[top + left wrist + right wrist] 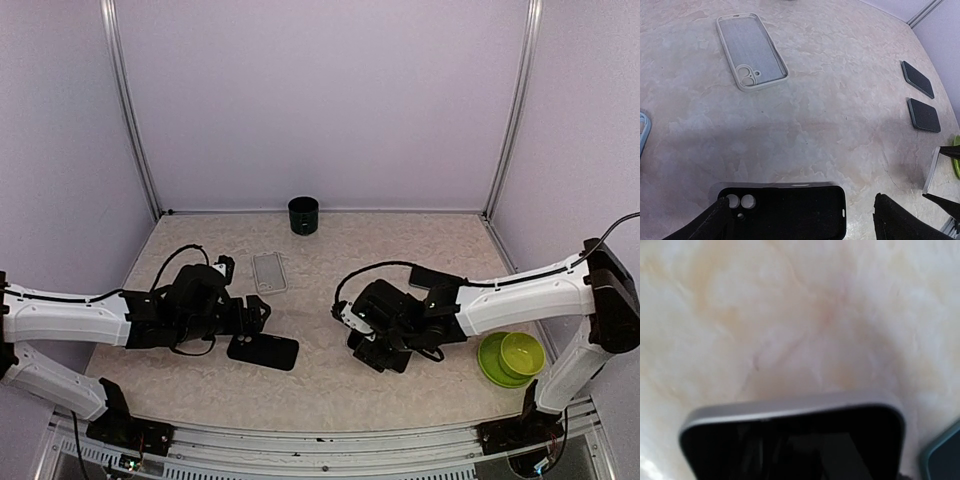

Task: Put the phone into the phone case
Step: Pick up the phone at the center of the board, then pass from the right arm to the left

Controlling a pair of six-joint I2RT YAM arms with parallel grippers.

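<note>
A black phone case [263, 351] lies open side up on the table in front of my left gripper [252, 318]. In the left wrist view the case [785, 210] lies between my open fingers [715, 222], and the gripper [801, 205] holds nothing. My right gripper [366, 335] is shut on the phone, which fills the bottom of the right wrist view as a dark screen with a silver rim [790, 440], close above the table. The left wrist view shows the phone edge-on [931, 170] at the far right. The right fingers themselves are hidden.
A clear case [269, 272] lies behind the black one, also in the left wrist view [752, 50]. A black cup [303, 215] stands at the back. Green bowls [510, 357] sit at the right. Two dark pads [917, 79] [924, 115] lie to the right.
</note>
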